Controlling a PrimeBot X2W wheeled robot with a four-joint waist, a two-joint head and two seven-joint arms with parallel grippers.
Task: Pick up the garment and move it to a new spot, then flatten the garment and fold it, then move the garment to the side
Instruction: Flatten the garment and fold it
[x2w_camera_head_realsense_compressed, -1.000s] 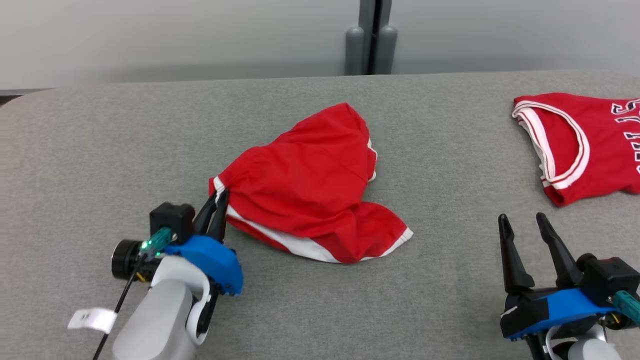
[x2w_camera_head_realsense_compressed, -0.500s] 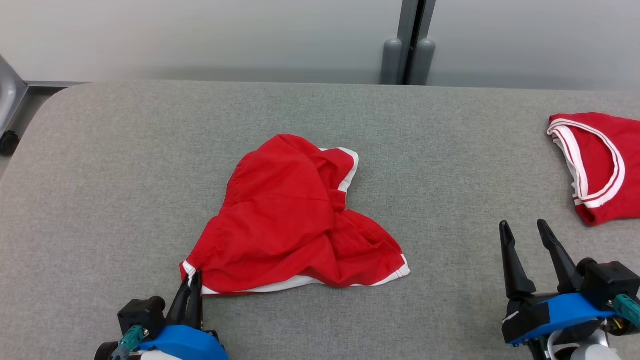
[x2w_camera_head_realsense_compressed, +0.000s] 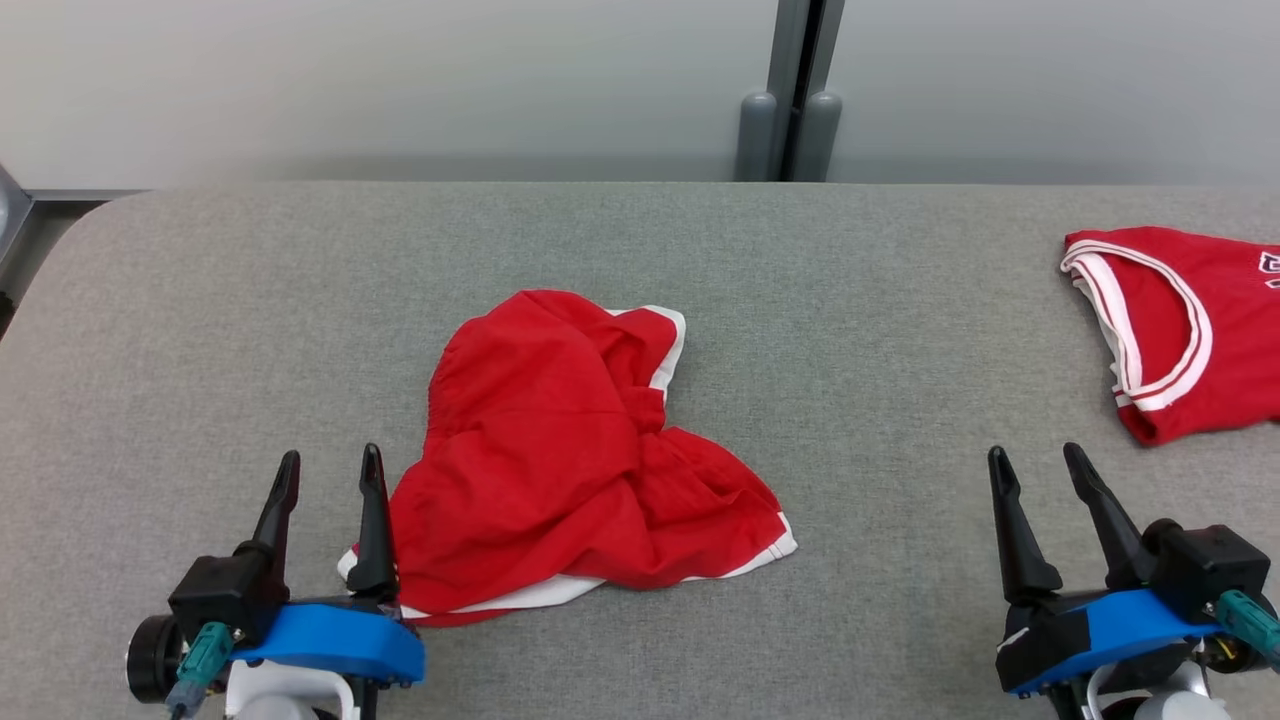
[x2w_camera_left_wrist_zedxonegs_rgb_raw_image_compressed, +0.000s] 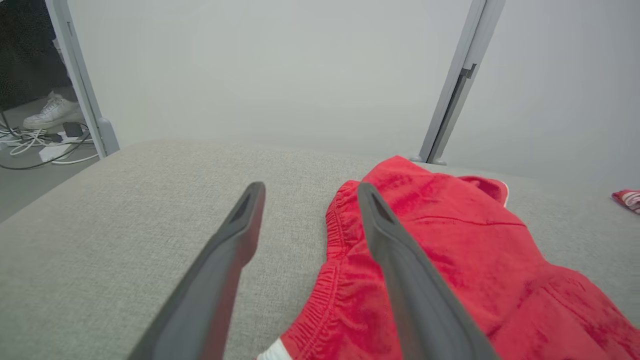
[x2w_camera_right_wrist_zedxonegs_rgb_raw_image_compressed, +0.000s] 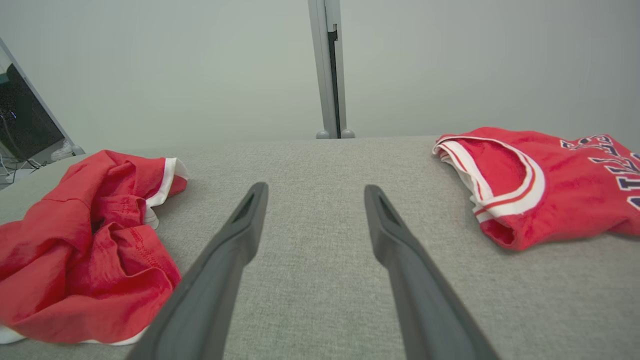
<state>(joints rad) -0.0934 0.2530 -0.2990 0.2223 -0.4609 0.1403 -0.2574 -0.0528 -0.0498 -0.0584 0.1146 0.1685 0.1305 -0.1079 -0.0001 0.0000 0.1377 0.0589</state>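
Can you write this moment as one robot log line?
shorts: crumpled on table | left gripper: open, by shorts' edge | right gripper: open, empty | jersey: far right

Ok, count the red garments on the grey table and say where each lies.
2. The crumpled red shorts with white trim lie centre, beside the left gripper; the red lettered jersey lies far right, partly cut off by the frame.

We look over a broad table covered in grey woven fabric (x2w_camera_head_realsense_compressed: 640, 240), its far left corner rounded. Behind it stands a plain pale grey wall panel (x2w_camera_head_realsense_compressed: 400, 80), split by an upright grey metal post (x2w_camera_head_realsense_compressed: 800, 60) with two rounded feet. Tangled white cables (x2w_camera_left_wrist_zedxonegs_rgb_raw_image_compressed: 25, 140) lie on the grey floor (x2w_camera_left_wrist_zedxonegs_rgb_raw_image_compressed: 25, 185) to the left. The light is soft and even.
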